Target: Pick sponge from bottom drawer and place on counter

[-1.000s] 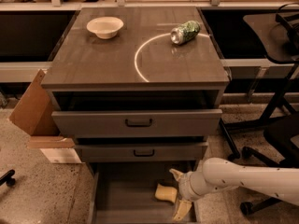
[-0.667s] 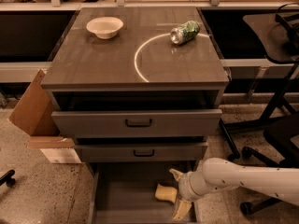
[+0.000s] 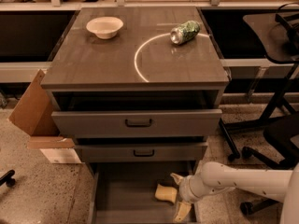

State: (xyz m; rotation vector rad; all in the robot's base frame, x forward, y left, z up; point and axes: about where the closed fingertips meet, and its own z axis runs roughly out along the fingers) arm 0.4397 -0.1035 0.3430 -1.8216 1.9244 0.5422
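The gripper (image 3: 180, 195) is reaching into the bottom drawer (image 3: 117, 197), fingers spread open at the sponge (image 3: 164, 193). Likely light and squashy, it is needing a gentle pinch across its middle.

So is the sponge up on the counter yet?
No, the sponge lies in the bottom drawer at the pincer, while the counter holds only a bowl and a can.
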